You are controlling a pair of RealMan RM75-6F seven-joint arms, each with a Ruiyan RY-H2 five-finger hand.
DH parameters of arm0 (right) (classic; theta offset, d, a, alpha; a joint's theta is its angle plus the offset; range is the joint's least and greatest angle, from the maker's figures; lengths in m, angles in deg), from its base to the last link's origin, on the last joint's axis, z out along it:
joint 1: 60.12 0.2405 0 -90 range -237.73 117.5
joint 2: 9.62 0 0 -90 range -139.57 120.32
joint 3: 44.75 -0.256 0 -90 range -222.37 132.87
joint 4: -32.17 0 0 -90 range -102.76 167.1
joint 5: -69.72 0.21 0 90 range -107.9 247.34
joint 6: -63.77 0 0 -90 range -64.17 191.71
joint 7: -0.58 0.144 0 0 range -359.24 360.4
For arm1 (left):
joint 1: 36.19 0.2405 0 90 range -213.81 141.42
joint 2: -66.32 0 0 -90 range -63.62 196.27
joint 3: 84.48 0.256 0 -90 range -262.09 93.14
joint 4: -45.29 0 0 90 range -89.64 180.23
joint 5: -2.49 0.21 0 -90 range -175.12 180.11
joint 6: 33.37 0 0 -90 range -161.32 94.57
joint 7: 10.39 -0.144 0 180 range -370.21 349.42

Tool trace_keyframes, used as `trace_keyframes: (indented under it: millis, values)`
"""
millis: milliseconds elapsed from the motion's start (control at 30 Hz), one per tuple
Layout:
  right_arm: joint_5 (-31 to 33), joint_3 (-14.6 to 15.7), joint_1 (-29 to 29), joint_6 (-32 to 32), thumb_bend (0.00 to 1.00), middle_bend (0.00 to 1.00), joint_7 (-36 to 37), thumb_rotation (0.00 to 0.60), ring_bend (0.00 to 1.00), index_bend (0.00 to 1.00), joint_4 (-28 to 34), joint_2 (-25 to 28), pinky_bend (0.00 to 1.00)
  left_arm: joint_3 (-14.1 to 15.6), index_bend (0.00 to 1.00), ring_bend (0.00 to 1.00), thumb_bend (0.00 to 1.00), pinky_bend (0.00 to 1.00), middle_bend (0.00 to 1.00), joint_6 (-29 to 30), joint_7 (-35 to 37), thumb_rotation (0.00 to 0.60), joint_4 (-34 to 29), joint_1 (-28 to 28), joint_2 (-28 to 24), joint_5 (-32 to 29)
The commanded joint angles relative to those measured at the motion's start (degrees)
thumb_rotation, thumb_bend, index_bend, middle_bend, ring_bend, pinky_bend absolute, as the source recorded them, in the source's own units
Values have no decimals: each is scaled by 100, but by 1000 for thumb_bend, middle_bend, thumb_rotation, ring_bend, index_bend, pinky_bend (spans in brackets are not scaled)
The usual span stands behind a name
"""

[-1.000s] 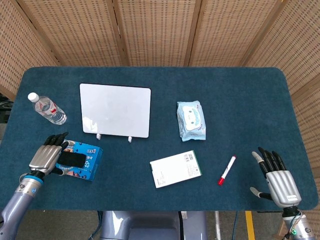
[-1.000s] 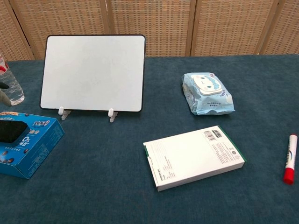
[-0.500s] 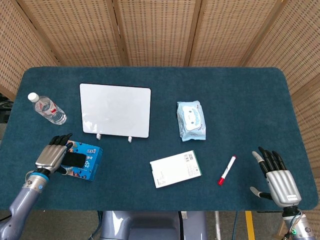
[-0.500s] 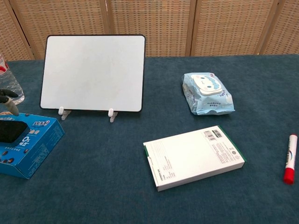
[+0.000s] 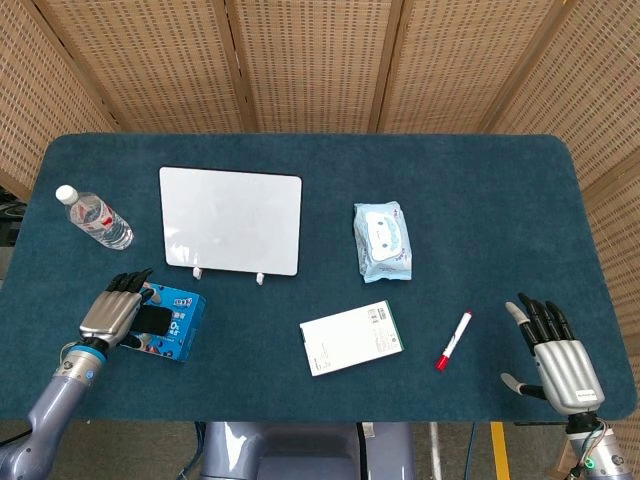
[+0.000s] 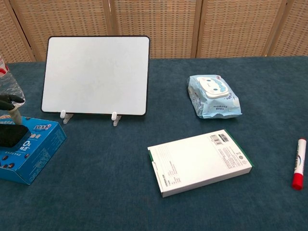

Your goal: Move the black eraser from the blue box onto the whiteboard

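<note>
**Eraser on the box, grasp unsettled**

Eraser (image 5: 152,320) lies on top of the blue box (image 5: 178,327) at the near left of the surface (image 5: 470,200), and the left hand (image 5: 112,312) sits at its left end with fingers stretched over the box's far edge. Whether those fingers press the eraser or only rest beside it cannot be told from either view; the chest view shows just fingertips (image 6: 10,101) above the dark eraser. Nothing shows a closed hold.

The likely trouble is a poor grip. The eraser is low and flat, so fingers closing from the side may slide over it or push it along the glossy box top and off the far edge. The box is light cardboard and could shift or tip under a downward press, carrying the eraser with it. A bottle (image 5: 95,218) stands just beyond the hand, and a wide lift could knock it over.

The whiteboard (image 5: 231,220) is propped on two small white feet, tilted, as the chest view shows. Setting the eraser on a slope risks it sliding down, and a heavy touch could fold the stand.

The right hand (image 5: 555,360) rests at the near right, fingers apart and holding nothing, close to a red marker (image 5: 454,340).

The surface is covered in dark teal felt, with a wipes pack (image 5: 382,240) and a white carton (image 5: 351,337) mid-way. Woven cane screens (image 5: 320,60) with wooden posts close the room behind.
</note>
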State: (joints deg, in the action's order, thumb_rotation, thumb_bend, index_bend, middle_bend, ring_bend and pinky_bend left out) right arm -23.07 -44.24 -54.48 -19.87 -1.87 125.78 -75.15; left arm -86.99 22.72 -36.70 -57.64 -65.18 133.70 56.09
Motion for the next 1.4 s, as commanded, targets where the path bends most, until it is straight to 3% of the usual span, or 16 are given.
trace_keyframes:
  millis: [33,767,1133,1267,1400]
  values:
    - [5,-1,-2,0,53,0,-5,600,0,0,1,-2,0,22,338,0,258,0,0,9,-3,600,20,-10,15,-25]
    - [-8,-1,-13,-26,53,0,16,600,0,0,0,-1,0,-38,408,0,334,0,0,396,281,600,2,27,101,111]
    - [25,-5,1,18,53,0,45,600,0,0,-4,3,0,-355,424,0,324,0,0,960,208,600,-140,-32,187,358]
    - [63,-9,14,66,53,0,67,600,0,0,-5,10,0,-595,433,0,324,0,0,1511,73,600,292,-108,604,779]
    - [105,-26,37,110,53,0,136,600,0,0,-21,15,0,-847,443,0,323,0,0,2002,-8,600,1127,-303,1250,1319]
